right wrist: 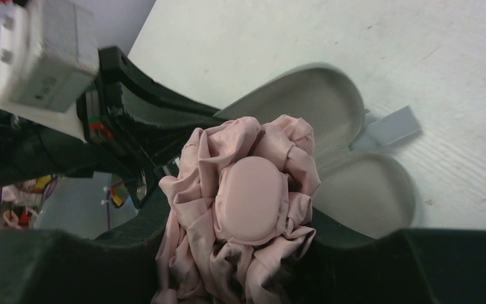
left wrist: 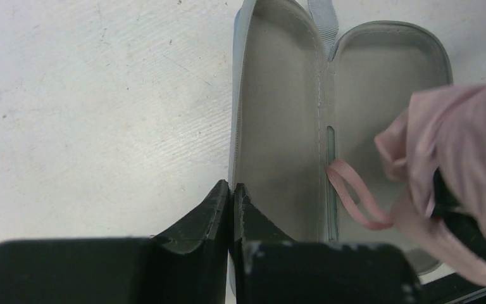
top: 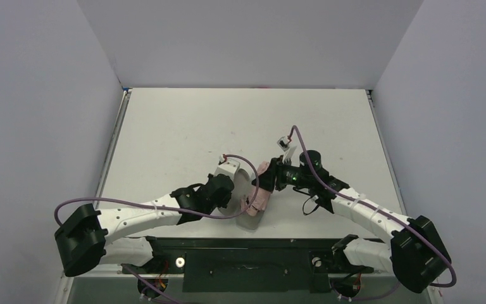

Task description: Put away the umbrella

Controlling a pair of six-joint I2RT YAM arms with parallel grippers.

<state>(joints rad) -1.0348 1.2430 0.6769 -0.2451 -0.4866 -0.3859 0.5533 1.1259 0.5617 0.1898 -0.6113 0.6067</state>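
The umbrella (top: pixel 259 192) is a folded bundle of salmon-pink fabric, and my right gripper (top: pixel 270 180) is shut on it. In the right wrist view the umbrella (right wrist: pixel 253 196), pink end cap showing, fills the gap between the black fingers (right wrist: pixel 133 221) of my right gripper (right wrist: pixel 234 225). It hangs over the open light blue case (right wrist: pixel 348 107). Seen from the left wrist, the case (left wrist: pixel 285 114) lies open with a grey lining. The umbrella (left wrist: pixel 462 139) comes in from the right and its pink loop strap (left wrist: pixel 354 196) dangles over the hinge. My left gripper (left wrist: pixel 233 190) is shut on the case's left rim.
A grey pull tab (right wrist: pixel 392 123) sticks out at the case's far end. My left arm with its white camera block (right wrist: pixel 44 57) stands close beside the umbrella. The case (top: pixel 252 220) lies near the table's front edge, by the black base rail (top: pixel 247 253).
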